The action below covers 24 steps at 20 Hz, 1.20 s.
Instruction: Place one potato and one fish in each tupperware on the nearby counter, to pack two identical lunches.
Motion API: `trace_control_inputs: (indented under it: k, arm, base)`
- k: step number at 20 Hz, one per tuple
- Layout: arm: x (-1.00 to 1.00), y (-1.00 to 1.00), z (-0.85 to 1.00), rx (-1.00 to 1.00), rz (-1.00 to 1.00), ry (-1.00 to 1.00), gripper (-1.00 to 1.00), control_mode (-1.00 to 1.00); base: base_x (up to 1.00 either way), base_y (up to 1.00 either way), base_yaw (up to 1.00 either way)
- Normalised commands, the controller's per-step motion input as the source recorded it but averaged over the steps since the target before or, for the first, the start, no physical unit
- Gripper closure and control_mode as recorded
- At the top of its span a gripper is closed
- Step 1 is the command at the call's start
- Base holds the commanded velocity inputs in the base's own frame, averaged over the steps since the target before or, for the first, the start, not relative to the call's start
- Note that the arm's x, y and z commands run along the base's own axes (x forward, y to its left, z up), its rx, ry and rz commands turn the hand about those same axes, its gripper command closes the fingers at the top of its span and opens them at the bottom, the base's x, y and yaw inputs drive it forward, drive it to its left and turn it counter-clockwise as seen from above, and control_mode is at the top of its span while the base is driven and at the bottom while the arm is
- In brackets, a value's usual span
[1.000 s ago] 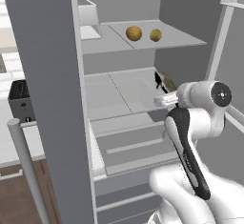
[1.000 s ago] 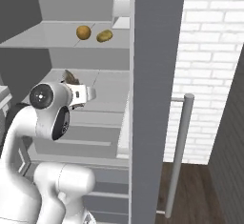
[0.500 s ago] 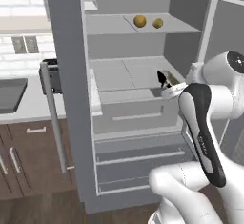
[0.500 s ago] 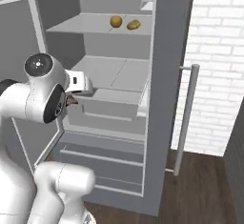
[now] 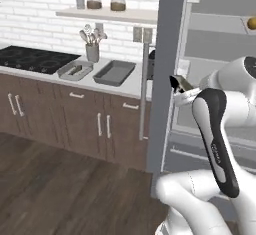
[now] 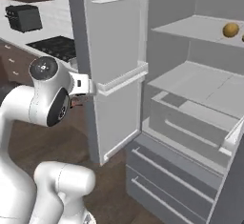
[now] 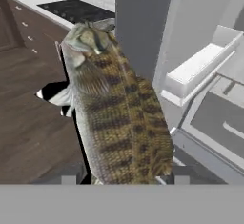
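My gripper (image 7: 121,178) is shut on a brown speckled fish (image 7: 114,108), whose head points away from the hand. From the left base the gripper (image 5: 182,87) hangs with the fish (image 5: 175,82) just right of the open fridge door's edge. Two tupperware tubs, a smaller one (image 5: 75,70) and a larger one (image 5: 114,72), lie side by side on the counter (image 5: 132,84), right of the black cooktop (image 5: 35,59) and well left of the gripper. Two potatoes rest on an upper fridge shelf (image 6: 200,27), and the edge (image 5: 252,23) of one shows from the left.
The grey fridge door (image 5: 165,69) stands open between the arm and the counter. A utensil cup (image 5: 92,51) and a wall shelf with jars (image 5: 107,13) sit behind the tubs. Dark cabinet fronts (image 5: 60,114) run below. Fridge drawers (image 6: 190,123) are at the right.
The whole picture has swung left, so the base has turned from the fridge interior toward the counter. The fish stays in the gripper.
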Motion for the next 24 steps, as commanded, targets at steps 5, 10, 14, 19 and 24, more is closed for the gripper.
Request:
trace_control_inputs:
  k: [5, 10, 14, 19, 24]
  arm:
    - [0.00, 0.00, 0.00, 0.00, 0.00, 0.00, 1.00, 1.00]
    - [0.00, 0.00, 0.00, 0.00, 0.00, 0.00, 1.00, 1.00]
    - [0.00, 0.00, 0.00, 0.00, 0.00, 0.00, 1.00, 1.00]
    - [0.00, 0.00, 0.00, 0.00, 0.00, 0.00, 1.00, 1.00]
    - [0.00, 0.00, 0.00, 0.00, 0.00, 0.00, 1.00, 1.00]
  base:
    - [0.01, 0.93, 0.67]
    - [1.00, 0.81, 0.10]
    - [1.00, 0.13, 0.00]
    - [1.00, 0.00, -0.03]
    - [1.00, 0.00, -0.27]
